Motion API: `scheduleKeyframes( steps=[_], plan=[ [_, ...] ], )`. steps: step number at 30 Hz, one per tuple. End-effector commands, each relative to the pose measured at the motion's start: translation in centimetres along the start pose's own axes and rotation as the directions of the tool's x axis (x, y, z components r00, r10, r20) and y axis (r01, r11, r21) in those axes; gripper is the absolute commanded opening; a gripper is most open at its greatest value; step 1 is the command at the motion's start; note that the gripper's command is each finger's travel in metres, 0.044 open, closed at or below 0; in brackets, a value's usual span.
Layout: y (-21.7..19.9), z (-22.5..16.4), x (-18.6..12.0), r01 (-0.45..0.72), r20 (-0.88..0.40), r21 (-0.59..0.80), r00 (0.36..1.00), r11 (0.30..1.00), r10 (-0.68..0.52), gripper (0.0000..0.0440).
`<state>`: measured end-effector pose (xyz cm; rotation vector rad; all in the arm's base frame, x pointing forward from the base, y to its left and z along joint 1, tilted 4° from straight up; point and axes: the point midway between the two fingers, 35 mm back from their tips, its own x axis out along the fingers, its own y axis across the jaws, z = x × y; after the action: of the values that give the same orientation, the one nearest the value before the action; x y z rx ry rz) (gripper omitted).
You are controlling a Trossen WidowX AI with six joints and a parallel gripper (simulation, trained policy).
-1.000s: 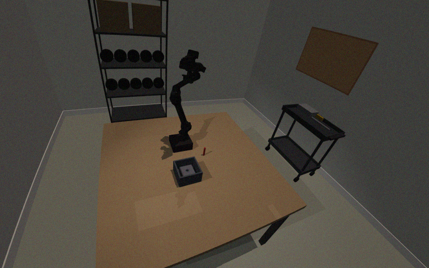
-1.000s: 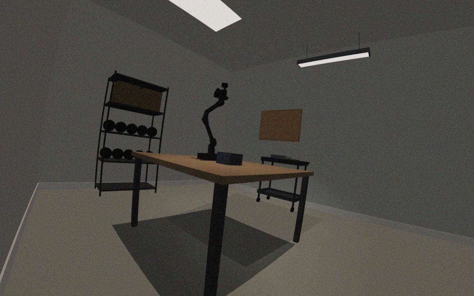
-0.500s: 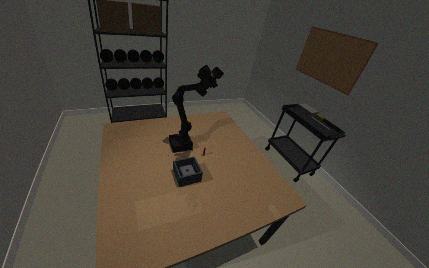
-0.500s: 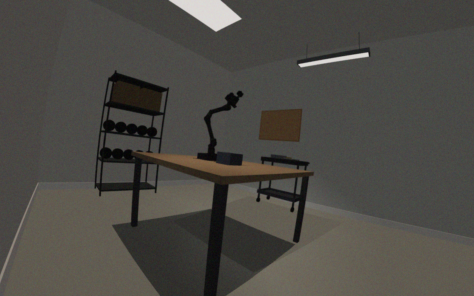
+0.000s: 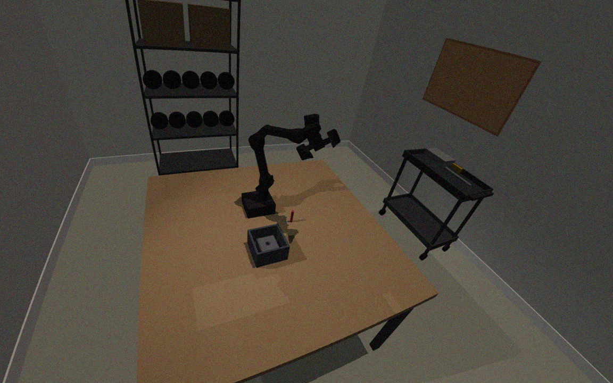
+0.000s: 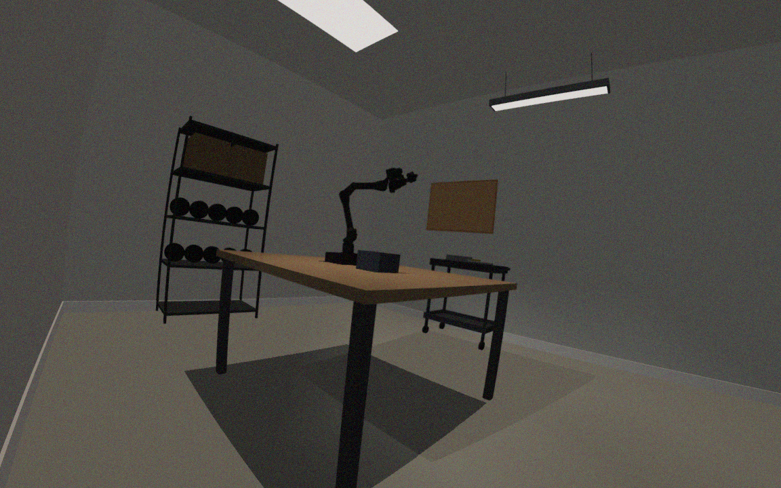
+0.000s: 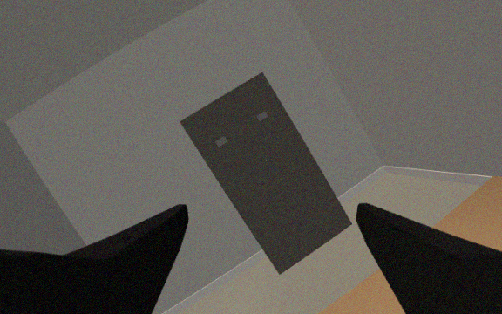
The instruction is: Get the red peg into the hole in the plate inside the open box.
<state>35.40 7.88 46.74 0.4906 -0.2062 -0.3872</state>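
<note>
The small red peg (image 5: 292, 216) stands upright on the table in the top view, right of the arm's base. The open dark blue-grey box (image 5: 271, 259) (image 6: 377, 261) stands on the table in front of the base. The light plate (image 5: 261, 246) with a dark hole in its middle lies at the box's bottom. My gripper (image 5: 321, 147) (image 7: 272, 212) is open with nothing between its fingers, high above the table and far above the peg. The peg does not show in the wrist view or the exterior view.
The wooden table (image 5: 213, 342) (image 6: 321, 276) carries the arm's black base (image 5: 257, 205). A tall shelf rack (image 5: 197, 96) stands behind it. A dark cart (image 5: 420, 219) stands to the right. A dark rectangular panel (image 7: 266, 174) shows between the fingers in the wrist view, far off.
</note>
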Motion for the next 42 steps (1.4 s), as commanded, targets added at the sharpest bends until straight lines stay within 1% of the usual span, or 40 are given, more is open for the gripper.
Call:
scheduleKeyframes(
  steps=[1, 5, 9, 13, 17, 23, 29, 35, 42],
  plan=[
    [0.0, -4.2, -0.1, -0.036, -0.104, -0.084, 0.994, 0.996, 0.027, 0.0440],
    [-0.4, -8.3, -0.6, -0.077, -0.219, -0.155, 0.975, 0.985, 0.041, 0.0440],
    [-1.3, -12.4, -1.4, -0.115, -0.337, -0.213, 0.941, 0.970, 0.037, 0.0440],
    [-2.6, -16.2, -2.5, -0.143, -0.454, -0.259, 0.891, 0.955, 0.010, 0.0440],
    [-4.6, -19.7, -3.9, -0.157, -0.563, -0.296, 0.826, 0.942, -0.040, 0.0440],
    [-8.3, -24.0, -6.2, -0.141, -0.692, -0.350, 0.705, 0.926, -0.154, 0.0440],
    [-12.6, -26.9, -8.7, -0.081, -0.769, -0.412, 0.565, 0.908, -0.298, 0.0440],
    [-17.0, -28.6, -11.3, 0.011, -0.794, -0.484, 0.415, 0.875, -0.444, 0.0440],
    [-21.1, -29.5, -14.1, 0.137, -0.774, -0.566, 0.250, 0.813, -0.581, 0.0440]
  ],
)
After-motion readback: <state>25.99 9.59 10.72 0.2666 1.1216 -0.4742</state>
